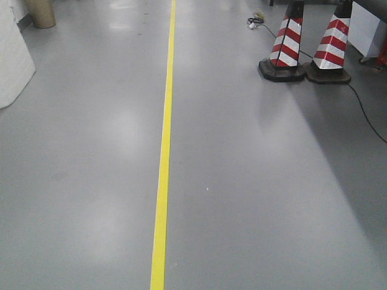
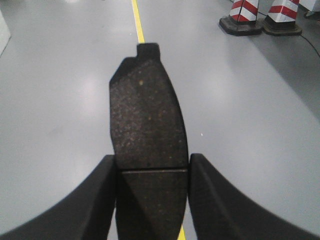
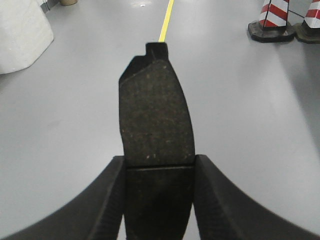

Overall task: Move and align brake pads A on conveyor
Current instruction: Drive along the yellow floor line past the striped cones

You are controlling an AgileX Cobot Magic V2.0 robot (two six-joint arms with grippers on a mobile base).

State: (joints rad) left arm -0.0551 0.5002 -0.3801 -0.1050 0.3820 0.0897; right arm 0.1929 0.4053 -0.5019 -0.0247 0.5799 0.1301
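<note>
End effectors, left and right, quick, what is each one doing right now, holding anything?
Left end effector: closed on a brake pad.
Right end effector: closed on a second brake pad.

Front camera looks forward and down over a grey floor [image 1: 254,181], a yellow line [image 1: 162,181] running away. Left wrist camera sits just behind the left gripper [image 2: 152,165], very near its clamped brake pad [image 2: 145,110]; right wrist camera likewise, behind the right gripper [image 3: 159,167] and second brake pad [image 3: 155,110]. All share the line and striped cones [image 1: 287,45].
</note>
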